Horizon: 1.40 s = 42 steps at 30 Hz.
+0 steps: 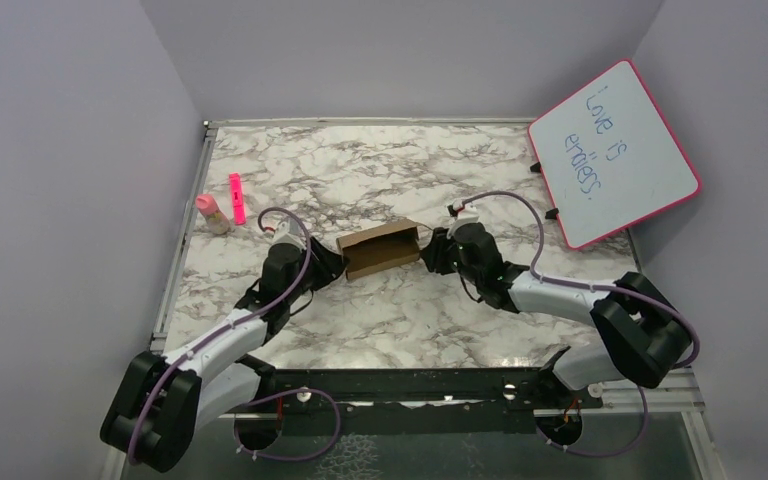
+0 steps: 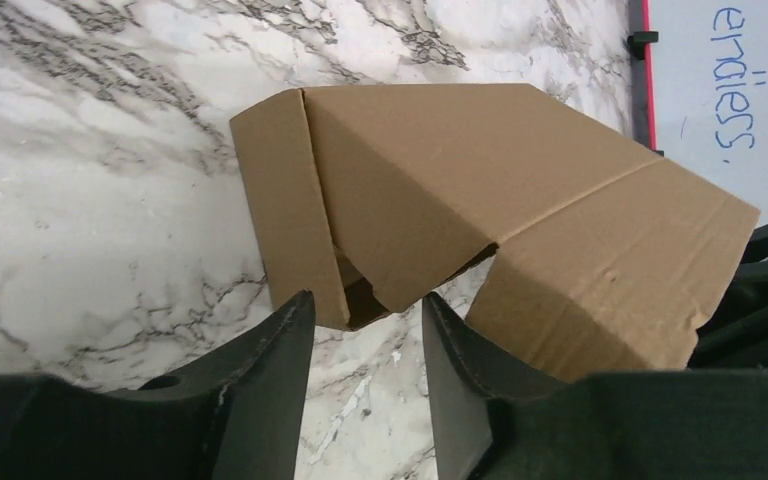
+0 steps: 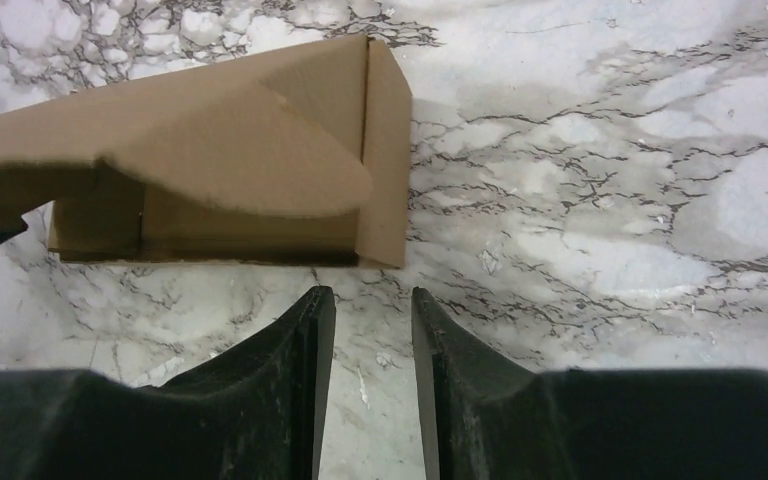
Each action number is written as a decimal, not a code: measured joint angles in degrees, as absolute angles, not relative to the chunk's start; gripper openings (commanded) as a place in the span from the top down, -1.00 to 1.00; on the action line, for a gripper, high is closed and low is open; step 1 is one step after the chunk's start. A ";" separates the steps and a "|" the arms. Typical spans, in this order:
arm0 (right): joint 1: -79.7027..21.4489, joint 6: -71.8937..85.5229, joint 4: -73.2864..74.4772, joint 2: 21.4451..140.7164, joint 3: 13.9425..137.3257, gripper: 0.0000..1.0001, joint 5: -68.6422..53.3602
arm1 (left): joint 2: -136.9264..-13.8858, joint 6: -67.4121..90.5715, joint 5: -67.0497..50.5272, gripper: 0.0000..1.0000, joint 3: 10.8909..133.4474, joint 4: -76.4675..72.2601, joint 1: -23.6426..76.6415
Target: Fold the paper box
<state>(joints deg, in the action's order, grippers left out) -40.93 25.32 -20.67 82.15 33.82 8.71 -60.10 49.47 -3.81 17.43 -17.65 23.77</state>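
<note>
The paper box [image 1: 380,248] is plain brown cardboard, partly folded, lying on the marble table between my two grippers. My left gripper [image 1: 332,262] is at its left end. In the left wrist view the jaws [image 2: 365,305] stand open, their tips just short of the box's [image 2: 480,190] near corner, where a flap hangs loose; nothing is between them. My right gripper [image 1: 430,250] is at the box's right end. In the right wrist view it [image 3: 370,295] is open and empty, just below the box's [image 3: 210,150] end flap, apart from it.
A pink-framed whiteboard [image 1: 615,150] leans at the back right, also in the left wrist view [image 2: 730,80]. A pink marker [image 1: 237,198] and a small pink-capped bottle [image 1: 211,213] lie at the left. Grey walls close in the table.
</note>
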 measured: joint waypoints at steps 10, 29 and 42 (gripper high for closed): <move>-40.93 22.55 -22.52 74.46 29.28 -0.37 8.73 | -46.28 49.04 0.84 -0.37 13.34 -12.64 23.77; -40.93 12.34 -15.33 73.25 48.10 -0.57 11.46 | -30.92 45.93 11.79 -0.54 17.23 -1.41 23.75; -40.93 5.85 -8.23 87.92 64.34 -0.44 10.96 | -54.04 33.65 2.52 -0.44 34.37 -3.97 23.75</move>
<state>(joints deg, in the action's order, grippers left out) -40.93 5.85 -8.23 87.92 64.34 10.96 -54.04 33.65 2.52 34.37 -3.97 23.75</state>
